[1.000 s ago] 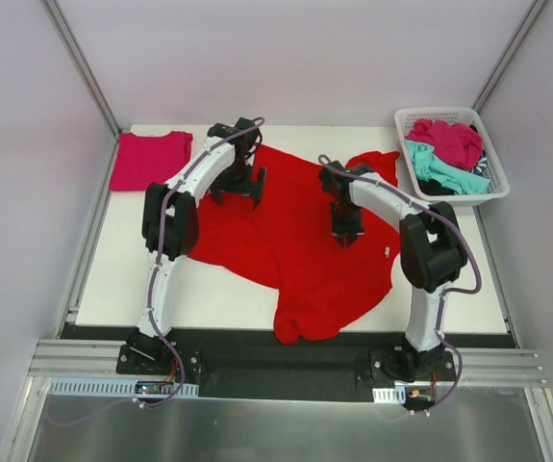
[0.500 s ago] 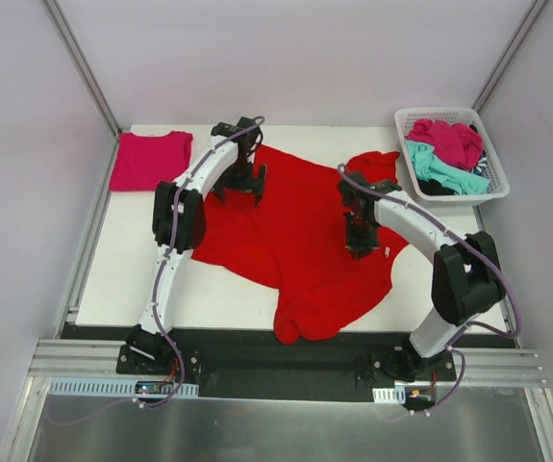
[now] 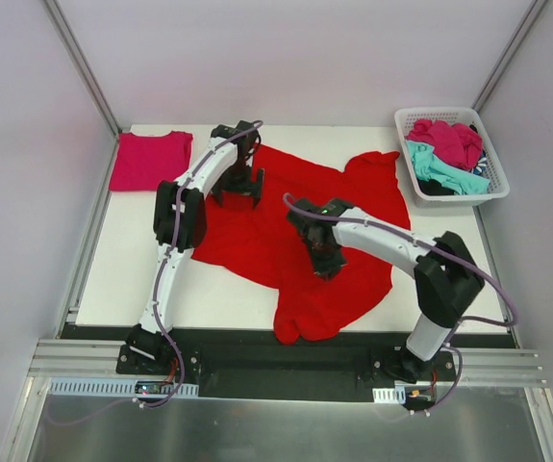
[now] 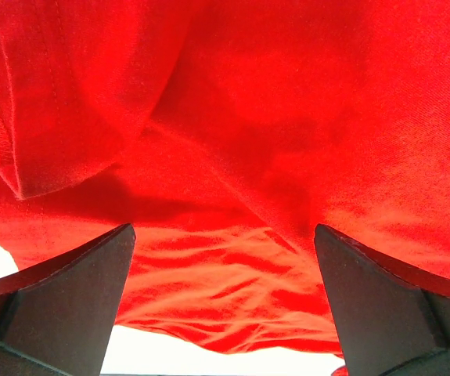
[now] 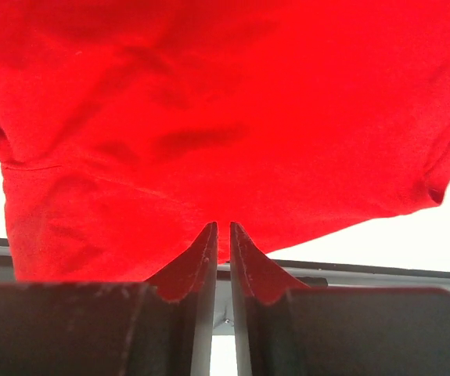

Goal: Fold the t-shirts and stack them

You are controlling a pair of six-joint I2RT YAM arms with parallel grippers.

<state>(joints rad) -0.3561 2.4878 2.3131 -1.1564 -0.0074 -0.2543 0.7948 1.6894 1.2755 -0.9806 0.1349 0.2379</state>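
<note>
From above, shows a matt white table between plain pale walls; large bright red t-shirt spread rumpled mid-table, folded magenta-pink t-shirt at the far-left corner, white plastic lattice basket of crumpled shirts far right. Left gripper and right gripper both over the red cloth. Left wrist: jaws spread wide over soft folds. Right wrist: jaws nearly together, above red knit.

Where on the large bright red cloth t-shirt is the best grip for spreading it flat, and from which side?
On the red t-shirt, probably the bunched near corner, pinched from above on the near side: it humps up over the edge of the white table, while the middle lies flat.
</note>
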